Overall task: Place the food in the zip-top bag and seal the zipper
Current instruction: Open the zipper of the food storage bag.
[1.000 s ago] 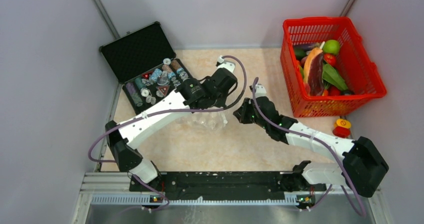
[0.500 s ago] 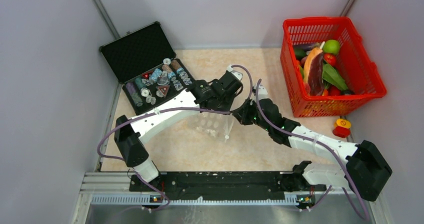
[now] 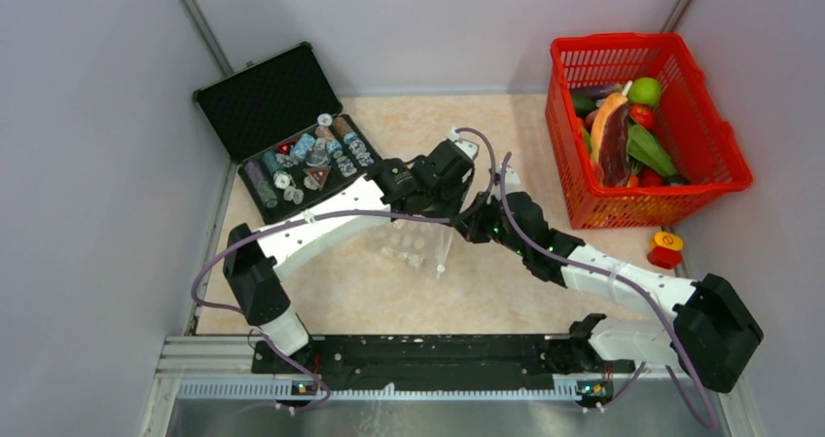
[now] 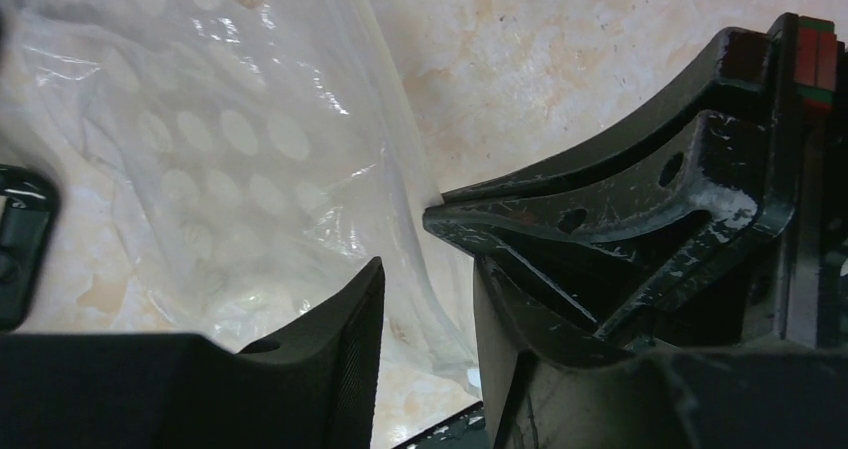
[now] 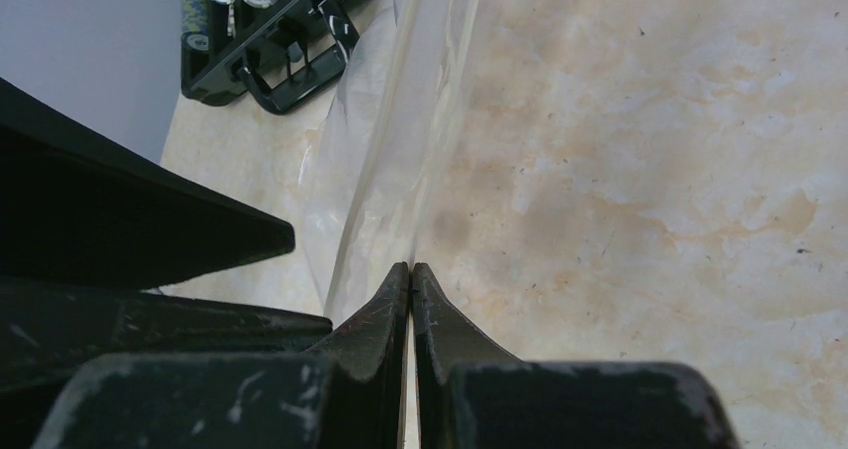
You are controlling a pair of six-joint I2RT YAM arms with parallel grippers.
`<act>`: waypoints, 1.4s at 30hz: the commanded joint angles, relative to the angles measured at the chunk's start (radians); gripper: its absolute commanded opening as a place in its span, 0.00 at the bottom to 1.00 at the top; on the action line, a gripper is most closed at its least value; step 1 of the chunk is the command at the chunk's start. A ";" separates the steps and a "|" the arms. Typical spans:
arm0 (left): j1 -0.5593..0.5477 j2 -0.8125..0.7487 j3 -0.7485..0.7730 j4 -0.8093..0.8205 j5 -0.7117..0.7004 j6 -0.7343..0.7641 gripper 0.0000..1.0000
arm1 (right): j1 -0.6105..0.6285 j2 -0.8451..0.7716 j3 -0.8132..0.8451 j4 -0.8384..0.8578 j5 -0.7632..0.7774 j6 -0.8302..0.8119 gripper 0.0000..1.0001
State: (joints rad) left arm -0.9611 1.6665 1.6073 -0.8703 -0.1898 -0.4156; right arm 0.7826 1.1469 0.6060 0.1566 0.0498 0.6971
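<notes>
When viewed from overhead, the zip-top bag (image 3: 413,247) lay near the centre of the table (image 3: 389,296), with both arms meeting over its two o'clock corner. The right gripper (image 5: 411,267) was fully closed, its two tips pinching the zipper (image 5: 420,119), which ran away from them toward twelve o'clock in the right wrist view. The left gripper (image 4: 428,274) stood narrowly parted. Its fingers showed a slim gap, and the bag's whitish strip passed through it. Whether either pad touched the strip could not be determined. In the left wrist view the right gripper's tip met the strip just at one o'clock from that gap.

The food (image 3: 623,130) sat piled in the red basket (image 3: 650,208) at two o'clock on the table, well apart from the bag. A black case (image 3: 277,106) lay open at ten o'clock. A small red and yellow toy (image 3: 666,249) rested at three o'clock, near the basket.
</notes>
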 commanded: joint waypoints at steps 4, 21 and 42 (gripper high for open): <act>-0.006 -0.052 -0.077 0.064 0.049 -0.026 0.39 | -0.002 -0.025 0.027 0.032 0.037 0.050 0.00; -0.064 -0.095 -0.146 0.136 -0.235 -0.040 0.30 | -0.002 -0.027 0.041 0.035 0.050 0.100 0.00; -0.079 -0.110 -0.203 0.261 -0.134 -0.005 0.37 | -0.002 -0.029 0.044 0.038 0.040 0.117 0.00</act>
State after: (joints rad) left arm -1.0340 1.5925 1.4307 -0.6918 -0.3748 -0.4236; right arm 0.7826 1.1450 0.6060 0.1577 0.0856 0.8070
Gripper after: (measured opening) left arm 0.366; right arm 0.004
